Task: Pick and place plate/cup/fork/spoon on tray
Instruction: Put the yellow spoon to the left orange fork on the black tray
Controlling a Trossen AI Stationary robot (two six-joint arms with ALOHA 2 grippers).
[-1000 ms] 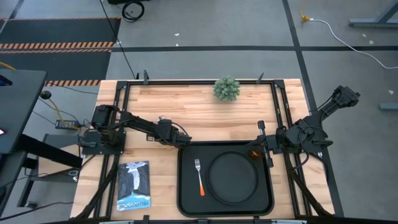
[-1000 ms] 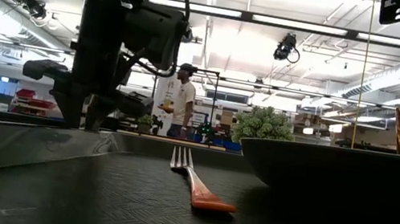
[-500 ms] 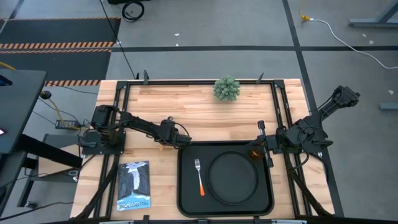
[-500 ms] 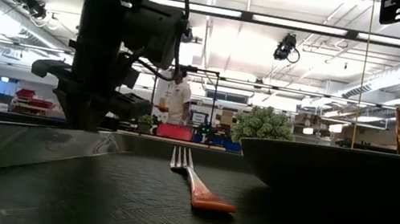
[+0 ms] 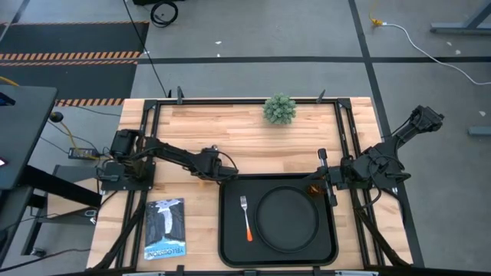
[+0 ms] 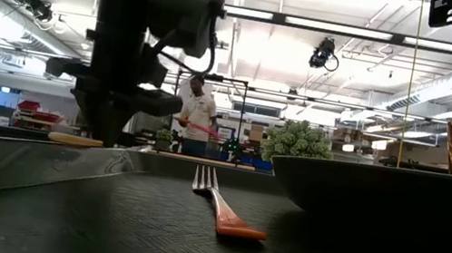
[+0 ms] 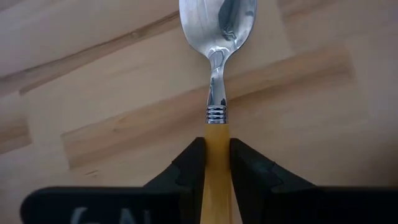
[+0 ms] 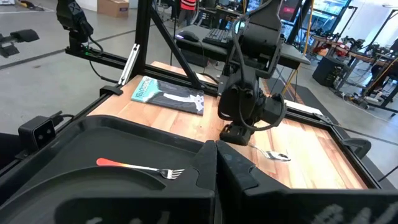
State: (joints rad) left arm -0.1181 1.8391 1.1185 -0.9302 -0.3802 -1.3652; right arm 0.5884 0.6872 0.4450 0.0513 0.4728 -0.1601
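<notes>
Left gripper [image 7: 216,163]: clenched on the spoon [image 7: 217,74] by its orange handle, low over the table [image 5: 253,138] just beside the tray's [image 5: 230,230] far-left corner.
Right gripper [image 8: 216,163]: fingers together (empty), at the tray's right rim.
Tray contents: fork [image 5: 245,217], plate [image 5: 288,217], cup [image 5: 314,188].

Fork [image 8: 140,168] lies on black tray [image 8: 93,140]; other arm's gripper [image 8: 239,134] by spoon [image 8: 273,155] on table.

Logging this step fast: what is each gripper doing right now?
Left gripper: closed on the spoon by its orange handle, on the table beside the tray.
Right gripper: closed, holding nothing, at the tray's right edge.
</notes>
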